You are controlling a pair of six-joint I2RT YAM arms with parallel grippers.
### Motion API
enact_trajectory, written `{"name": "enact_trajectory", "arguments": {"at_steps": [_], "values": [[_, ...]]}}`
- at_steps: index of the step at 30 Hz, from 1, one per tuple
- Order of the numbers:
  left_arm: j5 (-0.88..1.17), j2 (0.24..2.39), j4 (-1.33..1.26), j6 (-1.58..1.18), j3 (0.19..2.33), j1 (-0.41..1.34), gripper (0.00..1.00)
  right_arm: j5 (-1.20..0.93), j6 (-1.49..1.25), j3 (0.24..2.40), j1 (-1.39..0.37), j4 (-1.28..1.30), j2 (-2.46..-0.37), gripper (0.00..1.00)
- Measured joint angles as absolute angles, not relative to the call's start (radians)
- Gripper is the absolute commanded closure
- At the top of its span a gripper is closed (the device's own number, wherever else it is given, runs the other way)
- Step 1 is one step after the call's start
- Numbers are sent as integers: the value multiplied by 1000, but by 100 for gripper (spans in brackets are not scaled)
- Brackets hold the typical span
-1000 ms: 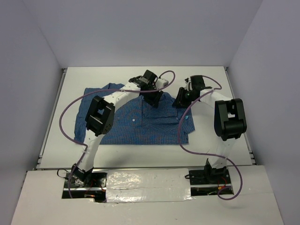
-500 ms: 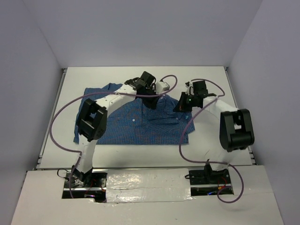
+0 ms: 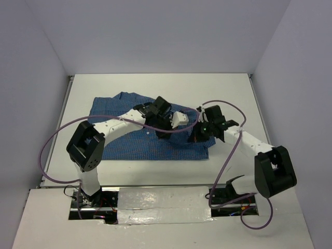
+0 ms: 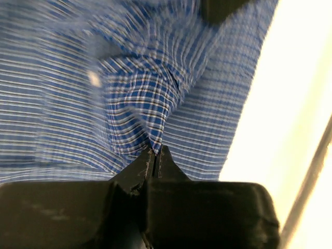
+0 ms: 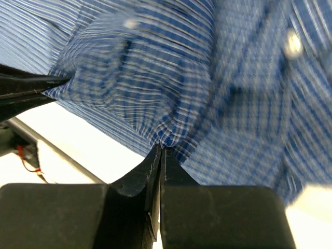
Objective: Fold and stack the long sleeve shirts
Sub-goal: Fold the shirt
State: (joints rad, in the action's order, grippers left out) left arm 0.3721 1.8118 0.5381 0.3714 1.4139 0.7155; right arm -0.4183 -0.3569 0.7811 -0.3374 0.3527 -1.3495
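I've got the shirt (image 3: 129,148) spread on the surface (image 3: 233,88), covering the middle of it and reaching toward the surface's left side. It lies mostly flat, with the cloth bunched and raised near the surface's centre where both arms have hold.

The left end effector (image 3: 164,130) sits over the centre of the surface. On my left wrist feed its fingers are pressed together on a peak of checked cloth that rises straight from the tips. The right end effector (image 3: 197,136) is just right of the surface's centre, and its wrist feed shows the same thing: fingers closed tight on a pinched ridge of the shirt, with a white button or two visible beyond.

I read this as mid-fold: a two-handed carry of one pinched edge across the body of the shirt, not yet laid down. Stacking is some way off, and I see only this one garment.

Next I'd want both pinches travelling level and at matching pace toward the near side of the surface. Then I'd lower them together and let go only once the carried edge rests squarely on the layer beneath.
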Motion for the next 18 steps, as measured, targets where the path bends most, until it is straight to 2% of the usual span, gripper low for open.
{"name": "enact_trajectory", "arguments": {"at_steps": [6,14,15,16,17,18], "values": [[367,1815,535,389,1335,749,99,-385,-377,691,-338,375,-1255,99],[338,1815,524,446,1331,762,92,-386,-401,671,-351,356,-1284,100],[338,1815,524,450,1328,765,90,-381,-401,670,-352,363,-1283,100],[339,1815,524,463,1324,769,78,-374,-402,670,-354,370,-1282,100],[342,1815,524,477,1319,770,72,-370,-402,670,-355,378,-1279,99],[347,1815,530,490,1312,774,62,-363,-402,670,-356,389,-1273,92]]}}
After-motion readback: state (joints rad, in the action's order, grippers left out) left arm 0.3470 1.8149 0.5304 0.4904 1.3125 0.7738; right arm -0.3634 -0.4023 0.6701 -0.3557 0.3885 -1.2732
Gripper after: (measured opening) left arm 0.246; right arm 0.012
